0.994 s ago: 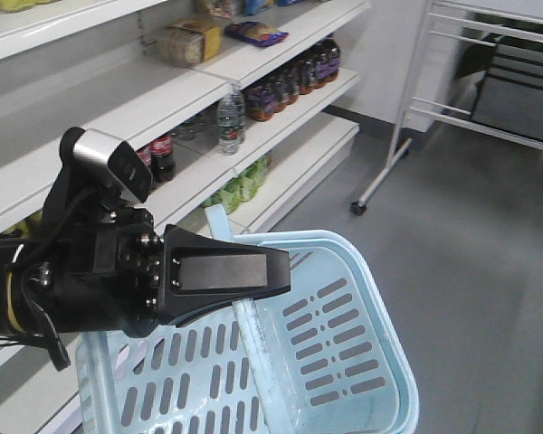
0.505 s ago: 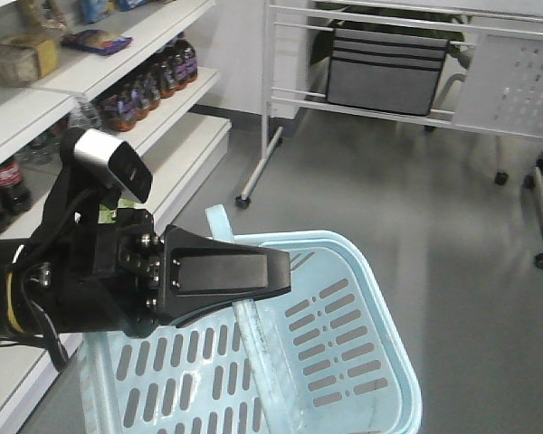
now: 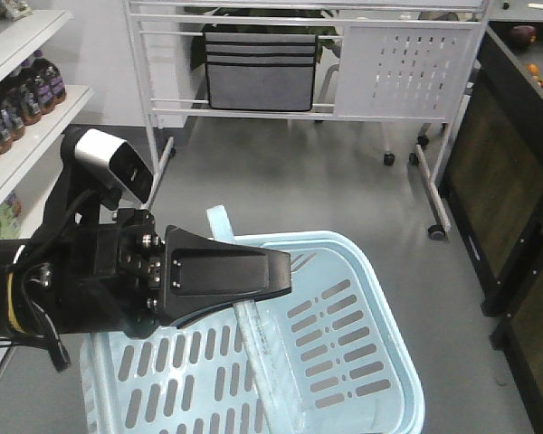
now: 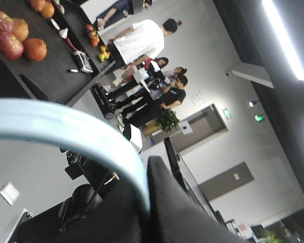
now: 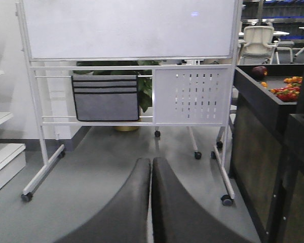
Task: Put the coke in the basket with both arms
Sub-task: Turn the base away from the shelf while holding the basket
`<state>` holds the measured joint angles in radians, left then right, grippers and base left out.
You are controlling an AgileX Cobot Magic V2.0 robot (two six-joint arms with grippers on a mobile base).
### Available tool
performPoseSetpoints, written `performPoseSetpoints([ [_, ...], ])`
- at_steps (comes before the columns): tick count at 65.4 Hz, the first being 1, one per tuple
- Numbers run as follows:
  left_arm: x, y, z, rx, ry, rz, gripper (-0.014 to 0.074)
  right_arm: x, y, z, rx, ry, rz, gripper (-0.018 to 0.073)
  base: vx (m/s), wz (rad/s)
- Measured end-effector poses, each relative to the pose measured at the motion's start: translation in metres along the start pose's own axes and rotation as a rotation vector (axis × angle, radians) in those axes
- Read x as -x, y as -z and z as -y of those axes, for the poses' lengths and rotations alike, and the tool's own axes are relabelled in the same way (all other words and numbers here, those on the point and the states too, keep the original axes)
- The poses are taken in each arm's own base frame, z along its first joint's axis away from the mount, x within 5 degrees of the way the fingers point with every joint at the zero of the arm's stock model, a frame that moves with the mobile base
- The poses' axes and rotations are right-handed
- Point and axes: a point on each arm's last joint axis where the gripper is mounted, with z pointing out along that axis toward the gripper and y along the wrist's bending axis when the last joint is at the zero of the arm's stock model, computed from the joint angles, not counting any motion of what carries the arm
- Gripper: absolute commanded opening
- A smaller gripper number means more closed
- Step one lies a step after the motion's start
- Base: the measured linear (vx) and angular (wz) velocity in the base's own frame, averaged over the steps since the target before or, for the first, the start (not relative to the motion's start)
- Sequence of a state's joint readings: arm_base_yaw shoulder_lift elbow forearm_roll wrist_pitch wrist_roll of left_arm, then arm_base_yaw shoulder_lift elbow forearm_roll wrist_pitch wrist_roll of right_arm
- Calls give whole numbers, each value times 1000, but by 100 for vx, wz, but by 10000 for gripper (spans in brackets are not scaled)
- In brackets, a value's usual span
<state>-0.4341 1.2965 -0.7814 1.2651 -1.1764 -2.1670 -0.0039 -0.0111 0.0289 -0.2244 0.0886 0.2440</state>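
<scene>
Front-facing view: left gripper [image 3: 282,271] clamped on basket [image 3: 394,334] handle [image 3: 258,353] — basket hangs below jaws. R wrist view: right gripper [image 5: 151,164] fully closed, nothing btwn jaws — whiteboard stand [image 5: 126,30] ahead.

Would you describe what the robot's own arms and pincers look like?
The left arm is black, with a silver-grey camera block, a yellow band and a looping black cable. The left pincer is a black wedge with small screws. The right pincer shows two smooth, curved black fingers.
</scene>
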Motion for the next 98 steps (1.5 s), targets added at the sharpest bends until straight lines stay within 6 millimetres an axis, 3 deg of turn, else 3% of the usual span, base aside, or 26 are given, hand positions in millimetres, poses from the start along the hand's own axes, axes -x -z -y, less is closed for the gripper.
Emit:
performPoseSetpoints([
  [36,0,0,0,0,0,0,-8,0,0,0,0,0,0,-5,16,-21],
  [98,0,0,0,0,0,0,-8,0,0,0,0,0,0,-5,22,1],
])
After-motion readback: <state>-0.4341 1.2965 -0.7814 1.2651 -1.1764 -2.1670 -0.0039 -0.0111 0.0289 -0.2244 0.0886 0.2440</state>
